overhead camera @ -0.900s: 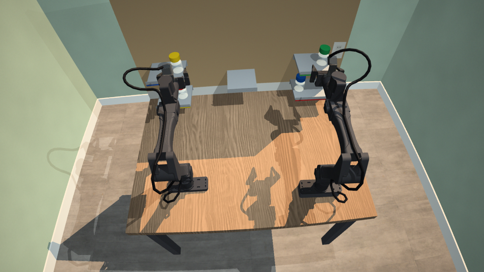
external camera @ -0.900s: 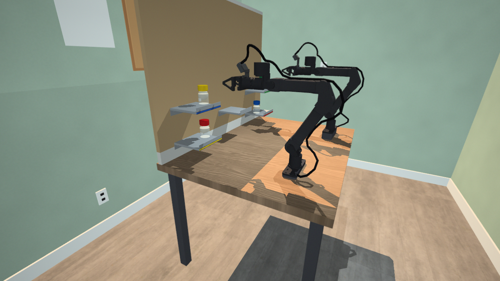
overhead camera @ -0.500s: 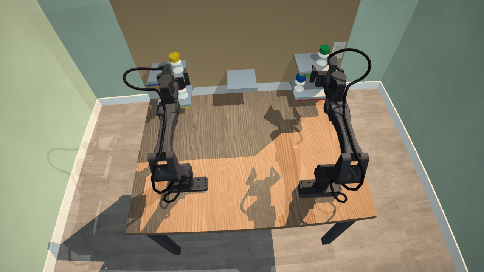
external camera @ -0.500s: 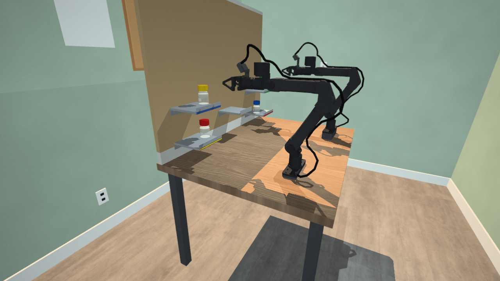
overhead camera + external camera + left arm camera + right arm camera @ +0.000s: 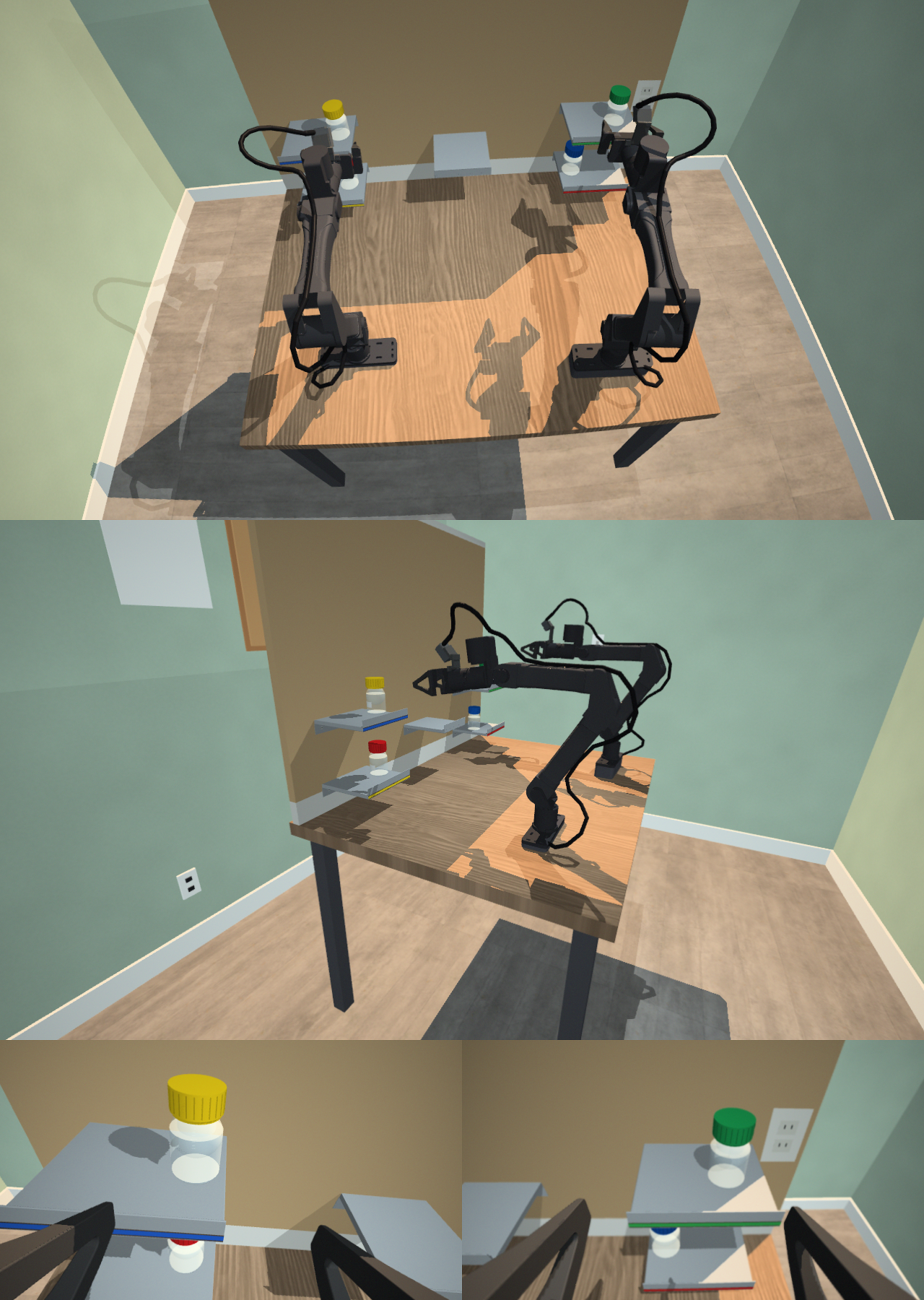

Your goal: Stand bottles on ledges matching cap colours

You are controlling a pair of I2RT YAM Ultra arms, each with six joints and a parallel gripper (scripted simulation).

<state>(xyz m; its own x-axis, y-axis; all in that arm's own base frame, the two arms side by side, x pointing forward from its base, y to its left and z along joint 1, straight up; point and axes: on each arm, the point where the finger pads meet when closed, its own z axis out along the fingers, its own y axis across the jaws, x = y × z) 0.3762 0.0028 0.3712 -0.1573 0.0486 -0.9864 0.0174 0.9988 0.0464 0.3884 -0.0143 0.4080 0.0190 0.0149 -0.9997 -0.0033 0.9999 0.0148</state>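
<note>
A yellow-capped bottle (image 5: pixel 195 1128) stands on the upper left ledge with a blue strip (image 5: pixel 119 1184). Below it a red-capped bottle (image 5: pixel 377 756) stands on the ledge with a yellow strip (image 5: pixel 368 781). A green-capped bottle (image 5: pixel 732 1146) stands on the upper right ledge with a green strip (image 5: pixel 693 1184). Below it a blue-capped bottle (image 5: pixel 665 1240) stands on the ledge with a red strip (image 5: pixel 696 1265). My left gripper (image 5: pixel 423 683) is open and empty, in front of and above the blue-strip ledge. My right gripper (image 5: pixel 528 648) is open and empty, in front of the green-strip ledge.
A fifth grey ledge (image 5: pixel 460 152) sticks out of the brown wall panel at the middle, with nothing on it; its strip is hidden. A wall socket (image 5: pixel 785 1134) sits right of the green-capped bottle. Both arm bases stand near the table's front.
</note>
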